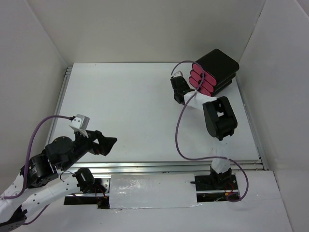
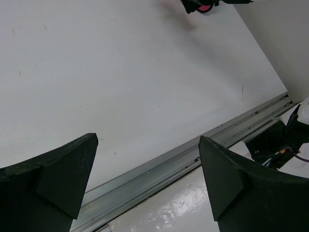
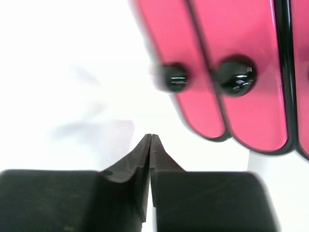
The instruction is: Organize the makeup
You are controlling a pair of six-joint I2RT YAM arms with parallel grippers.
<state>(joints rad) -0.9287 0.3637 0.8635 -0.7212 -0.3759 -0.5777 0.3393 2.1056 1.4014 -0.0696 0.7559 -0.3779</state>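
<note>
**Desk:** What fills your overhead view, from the biggest thing down?

**Caption writer:** The white tabletop (image 1: 125, 111), walled in white on three sides. At its far right corner sits the black box (image 1: 222, 65), turned at an angle, its pink drawers (image 1: 202, 79) facing the middle of the tabletop. Your right arm (image 1: 219, 118) reaches from the near edge up to that corner. Your left arm (image 1: 53, 159) is folded low at the near left corner.

**Desk:** And your claws?

**Caption writer:** Your left gripper (image 2: 147, 139) is released, its fingers spread wide over bare tabletop by the near edge rail, grasping nothing. Your right gripper (image 3: 150, 137) is clenched, fingertips pressed together with nothing between them. It points at the drawer fronts from close by, with a gap showing in the wrist view, which is blurred. Two glossy black knobs (image 3: 236, 77) sit on the pink fronts just beyond the tips.

**Desk:** Where is the makeup?

**Caption writer:** You cannot tell from these views. The drawers look pushed in.
</note>
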